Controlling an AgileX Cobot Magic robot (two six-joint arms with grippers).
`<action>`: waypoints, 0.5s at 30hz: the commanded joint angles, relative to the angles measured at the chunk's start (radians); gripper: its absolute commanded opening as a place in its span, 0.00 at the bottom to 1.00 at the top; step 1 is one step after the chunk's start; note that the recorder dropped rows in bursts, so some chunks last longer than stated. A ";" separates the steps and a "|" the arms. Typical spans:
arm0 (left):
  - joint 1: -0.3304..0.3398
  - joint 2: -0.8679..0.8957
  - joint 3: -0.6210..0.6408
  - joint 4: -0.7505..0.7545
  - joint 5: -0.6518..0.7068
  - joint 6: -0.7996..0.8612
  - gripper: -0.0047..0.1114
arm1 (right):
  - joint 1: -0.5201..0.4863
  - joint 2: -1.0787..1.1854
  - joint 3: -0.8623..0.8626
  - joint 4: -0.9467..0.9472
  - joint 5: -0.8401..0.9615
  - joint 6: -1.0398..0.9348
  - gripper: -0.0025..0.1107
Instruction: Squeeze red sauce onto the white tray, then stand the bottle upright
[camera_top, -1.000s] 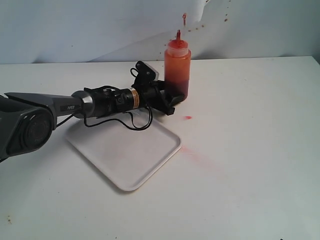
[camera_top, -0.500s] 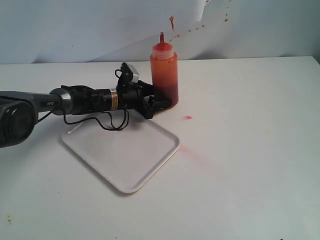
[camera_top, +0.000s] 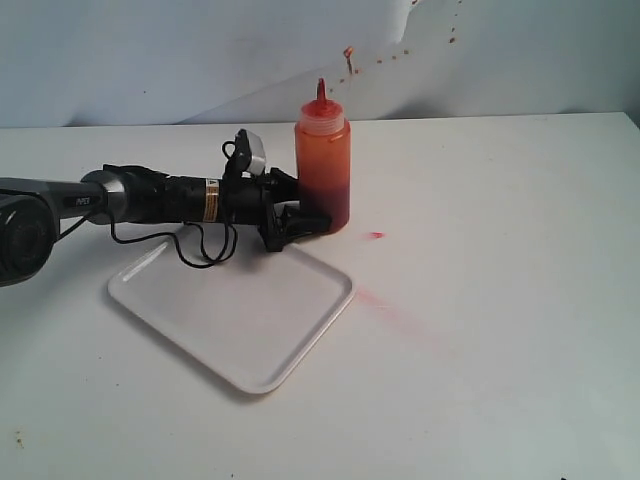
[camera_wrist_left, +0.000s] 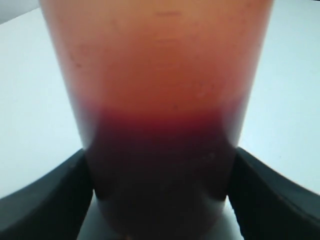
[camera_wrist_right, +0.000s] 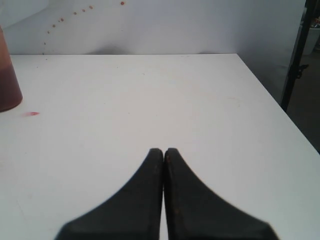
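Note:
The bottle (camera_top: 322, 150) stands upright, orange-tinted with darker red sauce in its lower part and a pointed red nozzle on top. My left gripper (camera_top: 305, 218) is shut on its lower part, coming in level from the left. In the left wrist view the bottle (camera_wrist_left: 160, 100) fills the picture and a black finger (camera_wrist_left: 55, 200) presses each side. The white tray (camera_top: 200, 310) lies in front of the arm, its surface plain white. A small drop of red sauce (camera_top: 376, 235) lies on the table to the right of the bottle. My right gripper (camera_wrist_right: 163, 151) is shut and empty, out of the exterior view.
A faint pink smear (camera_top: 385, 305) marks the table right of the tray. Red splatters (camera_top: 348, 55) dot the back wall behind the bottle. The right wrist view shows the bottle (camera_wrist_right: 7, 80), the red drop (camera_wrist_right: 31, 114) and the table's edge (camera_wrist_right: 280, 107).
The left arm has pulled back to the left with the upright bottle in its grip. The tray has slid a little to the left as well. The right gripper is unchanged.

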 joint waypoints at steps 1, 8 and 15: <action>-0.002 -0.008 -0.003 0.026 -0.006 0.108 0.05 | -0.001 -0.005 0.003 0.001 -0.001 0.000 0.02; -0.002 -0.008 -0.003 0.052 0.017 0.131 0.19 | -0.001 -0.005 0.003 0.001 -0.001 0.000 0.02; -0.002 -0.008 -0.003 0.047 0.007 0.127 0.56 | -0.001 -0.005 0.003 0.001 -0.001 0.000 0.02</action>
